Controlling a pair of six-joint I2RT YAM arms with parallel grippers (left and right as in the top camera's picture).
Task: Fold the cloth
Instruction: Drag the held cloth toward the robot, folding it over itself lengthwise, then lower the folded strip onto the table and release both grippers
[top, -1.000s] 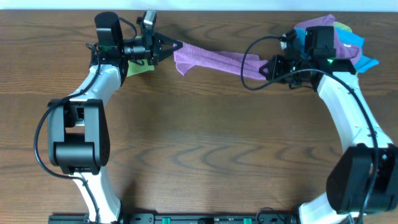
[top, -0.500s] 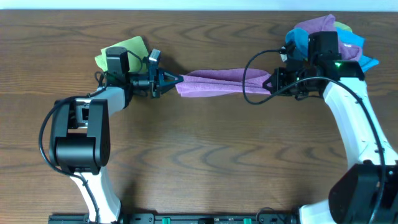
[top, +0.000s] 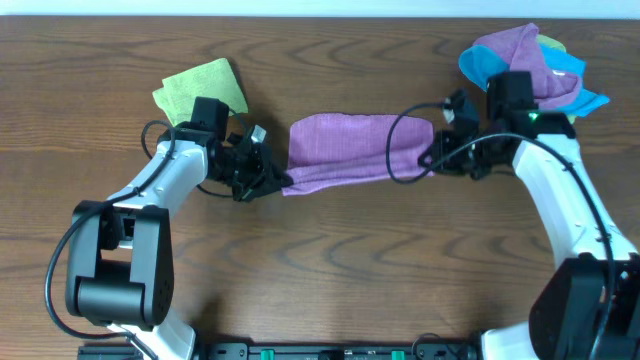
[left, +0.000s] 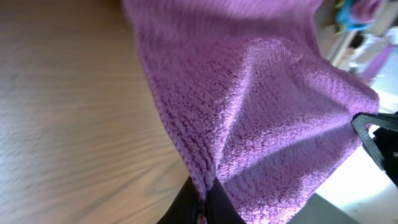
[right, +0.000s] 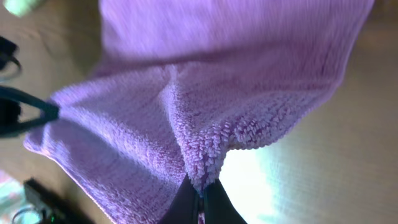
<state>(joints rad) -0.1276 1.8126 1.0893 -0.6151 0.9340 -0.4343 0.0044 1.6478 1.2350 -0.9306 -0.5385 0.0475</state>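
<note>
A purple cloth (top: 345, 148) hangs stretched between my two grippers over the middle of the table, its far edge draped on the wood. My left gripper (top: 283, 183) is shut on the cloth's left near corner; in the left wrist view the cloth (left: 261, 93) fills the frame and its corner is pinched between the left gripper's fingers (left: 205, 202). My right gripper (top: 428, 160) is shut on the right near corner; in the right wrist view the cloth (right: 205, 81) bunches into the right gripper's fingers (right: 200, 198).
A folded green cloth (top: 200, 88) lies at the back left. A pile of cloths (top: 535, 60), purple, blue and yellow-green, sits at the back right by the right arm. Black cables loop near the right gripper.
Both grippers moved toward the near side with the cloth. The cloth went from a narrow taut strip to a wider draped sheet. The left arm swung off the green cloth.
</note>
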